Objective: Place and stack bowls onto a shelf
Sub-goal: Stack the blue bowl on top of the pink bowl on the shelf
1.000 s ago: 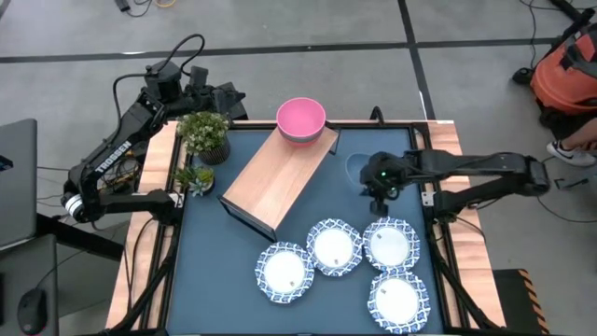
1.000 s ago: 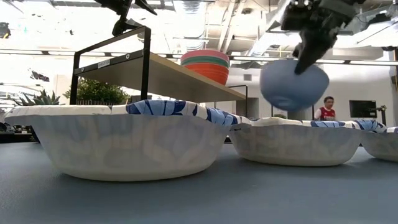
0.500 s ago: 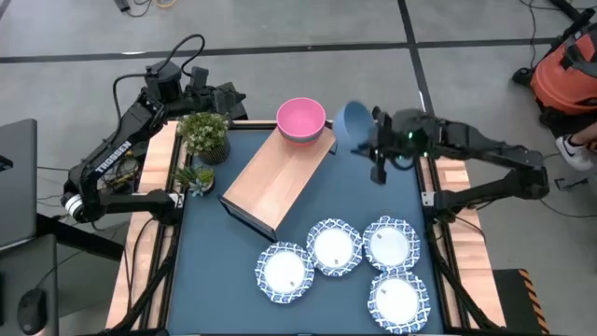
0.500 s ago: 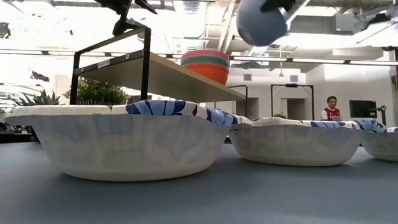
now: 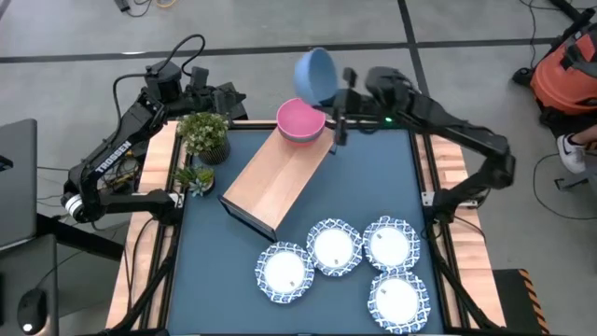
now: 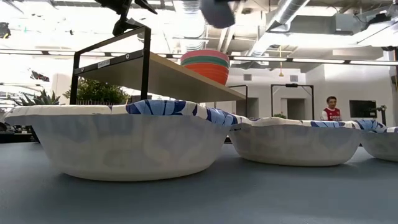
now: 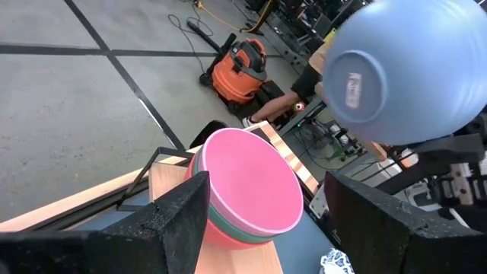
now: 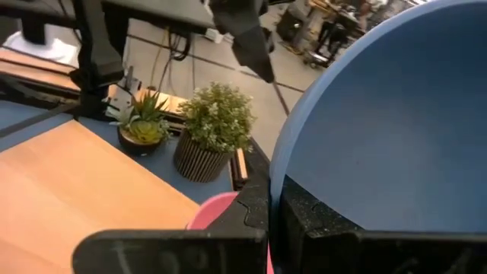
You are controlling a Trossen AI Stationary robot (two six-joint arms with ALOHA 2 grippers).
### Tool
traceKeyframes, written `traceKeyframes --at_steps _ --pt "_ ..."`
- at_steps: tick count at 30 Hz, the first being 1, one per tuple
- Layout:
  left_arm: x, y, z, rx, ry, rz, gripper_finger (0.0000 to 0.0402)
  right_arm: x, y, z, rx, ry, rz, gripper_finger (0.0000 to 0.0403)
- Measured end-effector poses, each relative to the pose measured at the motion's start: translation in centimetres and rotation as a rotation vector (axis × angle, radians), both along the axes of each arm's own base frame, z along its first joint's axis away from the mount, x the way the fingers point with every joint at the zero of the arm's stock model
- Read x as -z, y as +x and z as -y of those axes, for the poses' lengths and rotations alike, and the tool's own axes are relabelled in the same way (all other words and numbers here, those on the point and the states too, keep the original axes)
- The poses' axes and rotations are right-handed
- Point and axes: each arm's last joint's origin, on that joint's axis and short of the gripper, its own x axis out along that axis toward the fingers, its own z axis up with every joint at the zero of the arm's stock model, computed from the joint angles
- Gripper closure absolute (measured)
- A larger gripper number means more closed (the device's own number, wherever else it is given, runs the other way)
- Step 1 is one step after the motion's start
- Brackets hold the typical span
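My right gripper (image 5: 334, 86) is shut on the light blue bowl (image 5: 314, 74), high above the far end of the shelf (image 5: 278, 179). The bowl also shows at the top of the low view (image 6: 217, 9). Below it, a stack of small bowls with the pink one on top (image 5: 300, 119) rests on the shelf's far end (image 6: 205, 65). Several white bowls with blue rims (image 5: 334, 247) sit on the dark blue table near its near-right corner. My left gripper (image 7: 281, 228) waits open, high at the far left, looking at the pink stack (image 7: 247, 190). My right gripper holds the light blue bowl by its rim (image 8: 275, 181), one finger (image 8: 304, 221) inside the bowl and one (image 8: 255, 204) outside. The fingers come from the table's right side. The bowl is lifted clear and tipped on its side, its base (image 7: 351, 80) facing the left arm.
Two potted plants (image 5: 205, 133) (image 5: 196, 177) stand left of the shelf near the left arm. The shelf lies slanted across the table's far-left half. An orange vacuum (image 5: 564, 65) and a person (image 6: 328, 107) are beyond the table.
My right gripper has carried the light blue bowl up and toward the far-left, from low over the table's right side to high over the pink stack on the shelf. The bowl has tipped from hanging below the fingers to lying on its side.
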Motion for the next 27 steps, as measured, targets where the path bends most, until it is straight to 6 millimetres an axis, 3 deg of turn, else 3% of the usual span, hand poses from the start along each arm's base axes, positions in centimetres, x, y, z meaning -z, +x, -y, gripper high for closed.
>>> traceKeyframes --at_steps 6,14,19,27 --pt "0.0 0.0 0.0 0.0 0.0 0.0 0.0159 1.1 3.8 1.3 -0.075 -0.011 -0.058 0.0378" --pt "0.0 0.0 0.0 -0.001 -0.002 0.001 0.0159 3.7 6.3 2.3 -0.102 0.018 -0.244 0.0378" --pt "0.0 0.0 0.0 -0.001 0.0 0.0 0.0159 4.3 5.9 2.5 -0.096 0.073 -0.366 0.0378" --pt "0.0 0.0 0.0 -0.004 0.001 -0.001 0.0159 2.9 4.5 3.2 -0.058 0.097 -0.42 0.0378"
